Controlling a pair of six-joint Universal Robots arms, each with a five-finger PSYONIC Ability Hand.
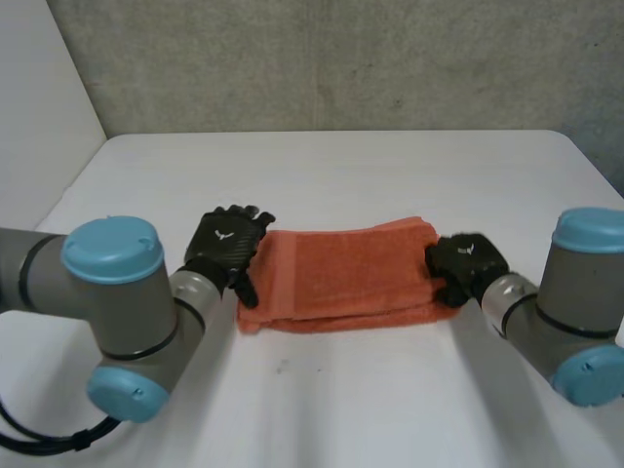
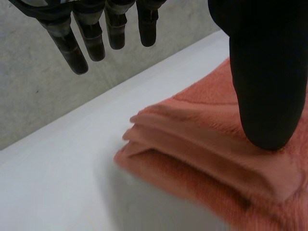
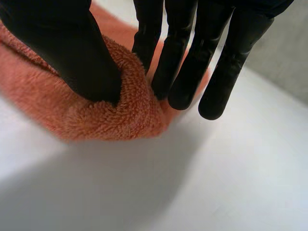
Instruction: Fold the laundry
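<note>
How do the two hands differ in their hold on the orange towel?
The left hand has straight fingers lifted off the orange towel, only its thumb pressing the folded layers; the right hand pinches a bunch of towel between thumb and fingers. The left hand is at the towel's left end, the right hand at its right end. Both touch the towel.

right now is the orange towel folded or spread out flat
Folded: the orange towel lies as a narrow strip on the table, and the left wrist view shows several stacked layers at its end.
</note>
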